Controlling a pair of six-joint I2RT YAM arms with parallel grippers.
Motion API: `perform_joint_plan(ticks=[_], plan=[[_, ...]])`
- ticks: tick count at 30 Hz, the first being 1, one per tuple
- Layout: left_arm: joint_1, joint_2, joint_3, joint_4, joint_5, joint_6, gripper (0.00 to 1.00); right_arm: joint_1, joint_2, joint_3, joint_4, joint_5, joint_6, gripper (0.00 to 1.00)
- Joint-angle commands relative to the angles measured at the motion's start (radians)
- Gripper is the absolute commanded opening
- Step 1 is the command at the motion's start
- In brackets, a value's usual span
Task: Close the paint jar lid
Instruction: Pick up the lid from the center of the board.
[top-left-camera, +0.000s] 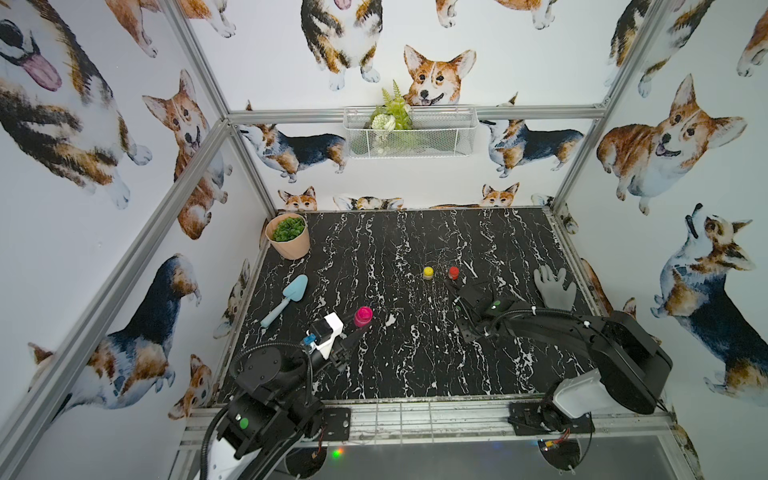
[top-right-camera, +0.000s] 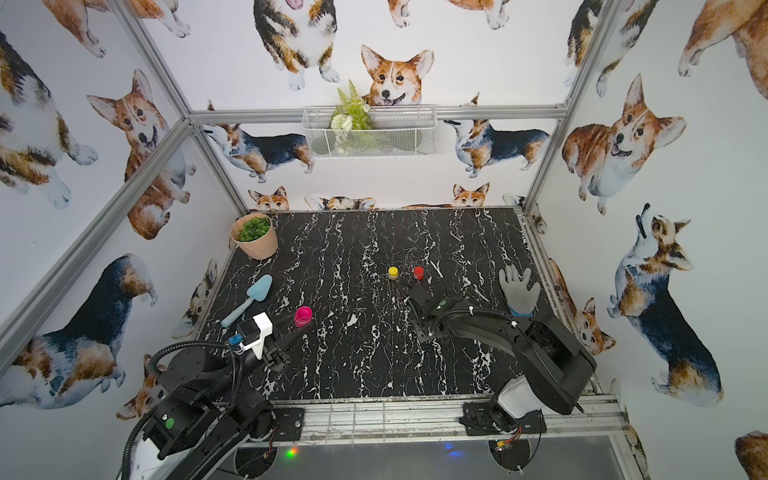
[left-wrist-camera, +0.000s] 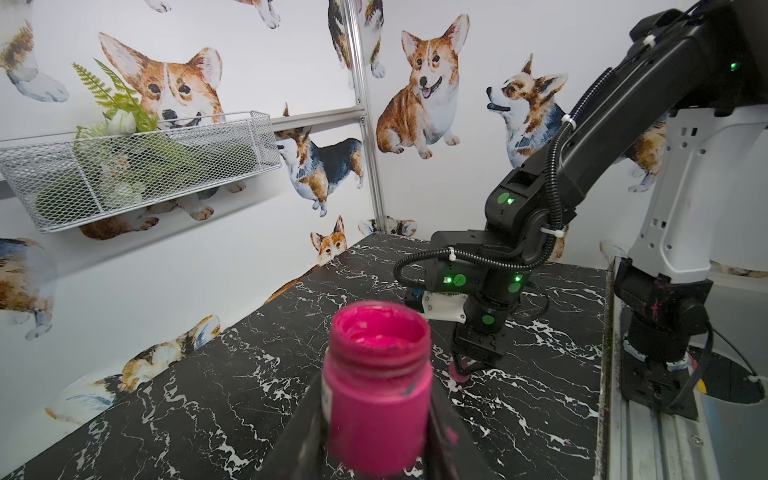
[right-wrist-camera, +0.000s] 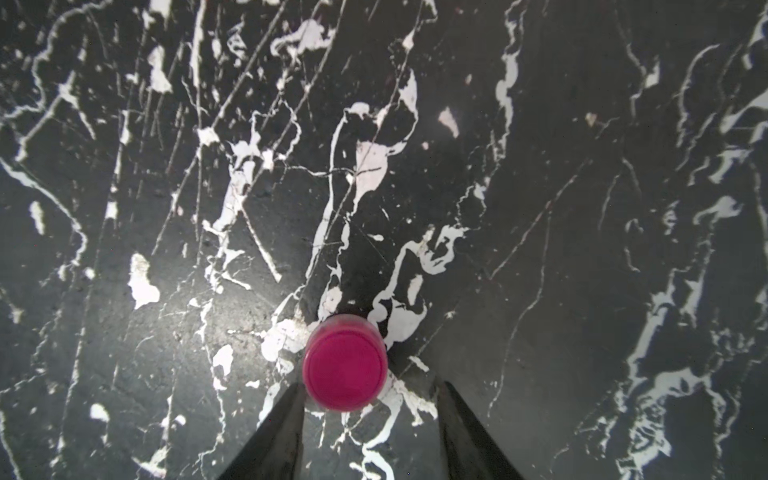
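Pink paint shows inside the open paint jar (left-wrist-camera: 376, 399). The left pincer (top-left-camera: 359, 328) pinches it tight between its fingers and holds it upright. If that pincer tips, paint can spill out.

Over to the right, the pink lid (right-wrist-camera: 345, 363) lies flat on the table (top-left-camera: 415, 353). It is just past the tips of the right pincer (right-wrist-camera: 371, 384), whose fingers are spread apart. The lid sits closer to one finger and not fully between them. I think a squeeze can push it away or flip it.

Counting: one plant pot (top-left-camera: 291, 241), one blue scoop (top-left-camera: 286, 299), two pincers, one open jar, one loose lid, one yellow jar (top-left-camera: 428, 272), one red jar (top-left-camera: 453, 272) and one grey glove (top-left-camera: 555, 291).
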Motion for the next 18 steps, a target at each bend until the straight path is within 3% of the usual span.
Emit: perform_joint_plan(ticks=[1, 18], plan=[[0.000, 0.000, 0.002, 0.018, 0.000, 0.011, 0.29, 0.000, 0.014, 0.003, 0.047, -0.028, 0.021, 0.52], [0.000, 0.017, 0.005, 0.016, 0.004, 0.007, 0.29, 0.000, 0.046, -0.002, 0.066, -0.037, 0.024, 0.37]])
